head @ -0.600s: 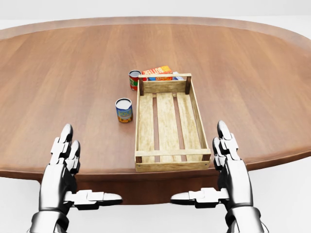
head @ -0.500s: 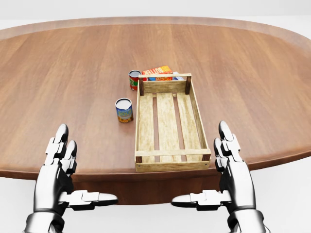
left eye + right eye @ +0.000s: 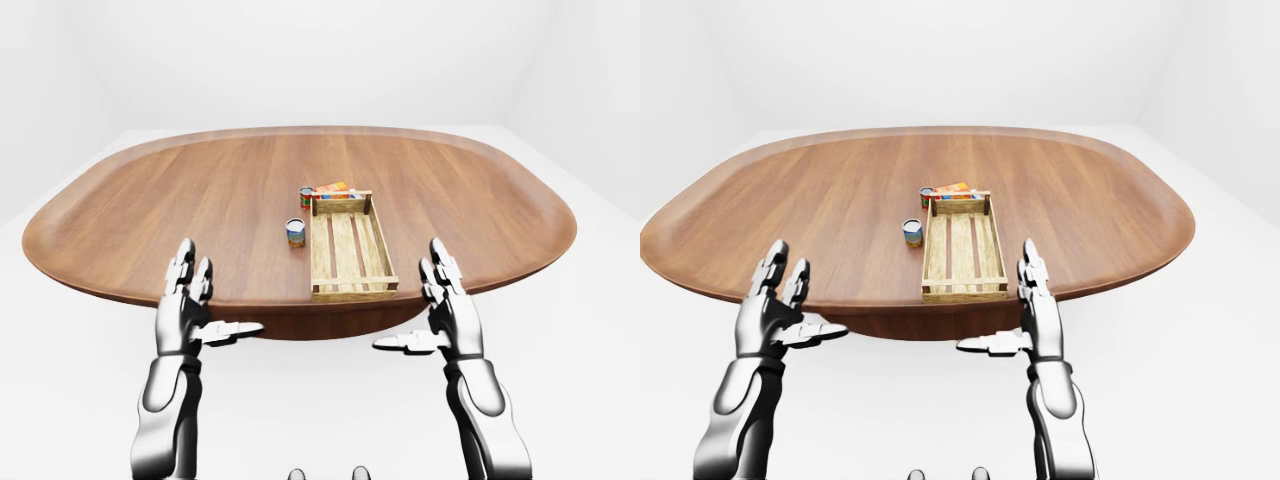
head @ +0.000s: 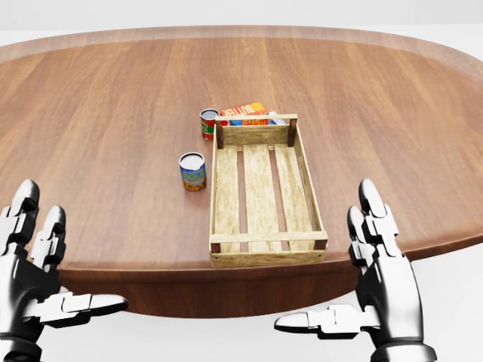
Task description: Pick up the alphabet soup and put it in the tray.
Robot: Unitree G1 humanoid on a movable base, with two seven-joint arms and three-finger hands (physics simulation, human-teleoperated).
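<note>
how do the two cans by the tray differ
The blue-and-yellow can stands alone, left of the tray's long side; the red can stands higher in the head view, at the tray's top-left corner, beside an orange box. The blue-and-yellow can shows in full; the tray's corner post hides the red can's right edge. Both stand upright on the table.

No lettering can be read with certainty. The orange box lying just beyond the wooden tray's far end bears large red print on a light band, too blurred to make out for certain.
</note>
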